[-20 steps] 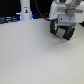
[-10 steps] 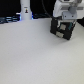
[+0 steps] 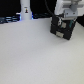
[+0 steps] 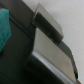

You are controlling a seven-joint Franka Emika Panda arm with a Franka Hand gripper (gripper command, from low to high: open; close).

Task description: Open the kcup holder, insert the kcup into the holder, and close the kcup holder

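Observation:
The kcup holder (image 3: 62, 29) is a black boxy unit standing on the white table at the exterior view's upper right. My white arm comes down from above it, and my gripper (image 3: 64, 21) is right at the holder's top, dark against dark, so the jaws cannot be made out. The wrist view is a blurred close-up of the holder's black body (image 4: 20, 60) with grey slab-like surfaces (image 4: 50, 47). A teal-green patch (image 4: 3, 30) shows at that picture's edge; I cannot tell whether it is the kcup. In the exterior view the kcup is out of sight.
A tall white bottle-like object (image 3: 25, 10) stands at the back of the exterior view's left. Dark clutter (image 3: 9, 19) lies along the back edge beside it. The white tabletop (image 3: 30, 55) spreads in front of the holder.
My arm has stayed over the holder with only a slight shift; the holder has not visibly moved.

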